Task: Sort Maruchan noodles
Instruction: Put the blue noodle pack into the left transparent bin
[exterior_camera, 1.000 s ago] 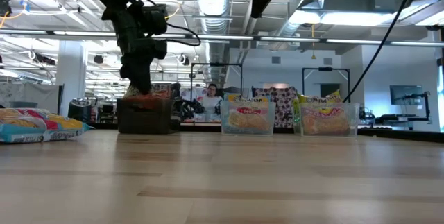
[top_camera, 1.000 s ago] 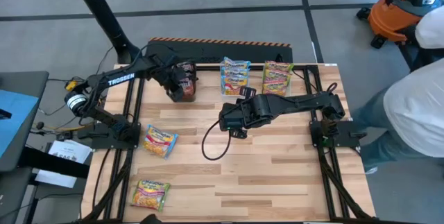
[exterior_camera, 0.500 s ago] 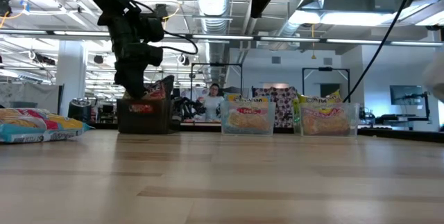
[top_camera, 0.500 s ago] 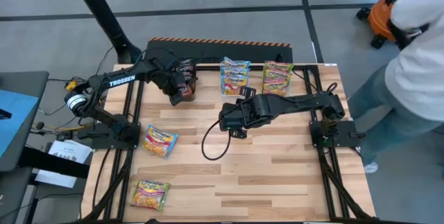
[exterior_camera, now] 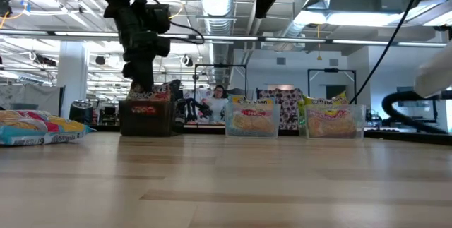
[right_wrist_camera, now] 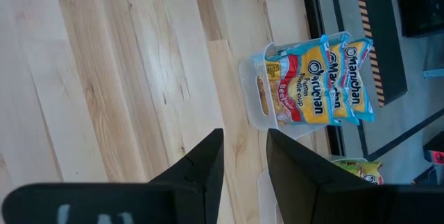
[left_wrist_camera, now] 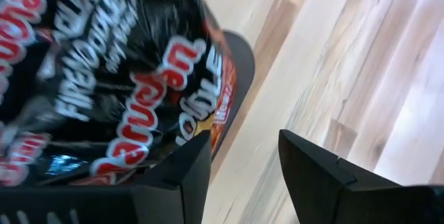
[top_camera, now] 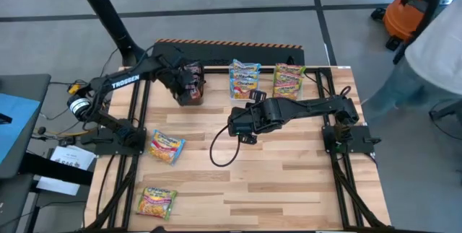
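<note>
A black box at the table's far left holds dark maroon packets standing on edge. My left gripper hovers open just above the box, with one finger beside the packets. A clear tub holds blue-edged packets and another holds green/yellow-edged packets, both at the far edge. Two loose packets lie flat near the left edge. My right gripper hangs open and empty over the table's middle. My left gripper comes from above, pointing down at the black box. One finger stands right against the edge of a dark packet; I cannot tell whether it touches. Nothing lies between the fingers.
A black cable loop hangs from the right arm. Bare wood fills the near and right parts of the table. A person stands beyond the table's right edge, by an orange vacuum.
My left gripper shifted slightly over the black box, then moved back and now stands about as high above it as before. The person at the right has moved away toward the far right.
</note>
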You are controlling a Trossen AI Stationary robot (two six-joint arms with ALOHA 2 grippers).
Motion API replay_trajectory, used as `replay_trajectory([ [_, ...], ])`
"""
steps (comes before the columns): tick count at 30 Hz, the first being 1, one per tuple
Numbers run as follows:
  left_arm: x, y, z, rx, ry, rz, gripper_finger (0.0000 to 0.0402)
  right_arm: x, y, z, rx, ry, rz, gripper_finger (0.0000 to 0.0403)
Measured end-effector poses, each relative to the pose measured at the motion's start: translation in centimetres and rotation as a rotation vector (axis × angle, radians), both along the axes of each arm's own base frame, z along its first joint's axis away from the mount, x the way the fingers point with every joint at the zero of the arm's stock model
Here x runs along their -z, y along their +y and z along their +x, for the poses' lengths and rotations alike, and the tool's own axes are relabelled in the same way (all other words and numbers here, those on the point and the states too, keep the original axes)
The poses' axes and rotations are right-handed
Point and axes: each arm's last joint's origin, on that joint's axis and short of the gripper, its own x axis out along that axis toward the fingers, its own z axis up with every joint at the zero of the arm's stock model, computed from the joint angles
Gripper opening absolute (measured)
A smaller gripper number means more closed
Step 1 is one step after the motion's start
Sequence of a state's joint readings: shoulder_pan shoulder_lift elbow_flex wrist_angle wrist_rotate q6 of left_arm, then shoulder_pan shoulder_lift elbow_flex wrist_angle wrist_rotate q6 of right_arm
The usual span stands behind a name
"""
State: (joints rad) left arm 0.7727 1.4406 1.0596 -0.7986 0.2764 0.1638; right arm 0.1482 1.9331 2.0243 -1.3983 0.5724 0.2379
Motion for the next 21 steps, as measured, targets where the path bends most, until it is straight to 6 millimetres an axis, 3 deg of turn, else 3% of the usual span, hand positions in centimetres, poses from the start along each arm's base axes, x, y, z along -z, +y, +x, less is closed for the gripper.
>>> replay_trajectory([
  [13,-5.7,-0.2,-0.1,0.033,0.006,0.003,0.0155,0.0,0.0,0.0,0.000,0.000,0.000,0.0133],
  [21,-8.3,-3.2,-2.8,0.014,-0.012,-0.004,0.0155,0.1,0.2,-0.1,-0.021,0.020,0.078,0.0133],
])
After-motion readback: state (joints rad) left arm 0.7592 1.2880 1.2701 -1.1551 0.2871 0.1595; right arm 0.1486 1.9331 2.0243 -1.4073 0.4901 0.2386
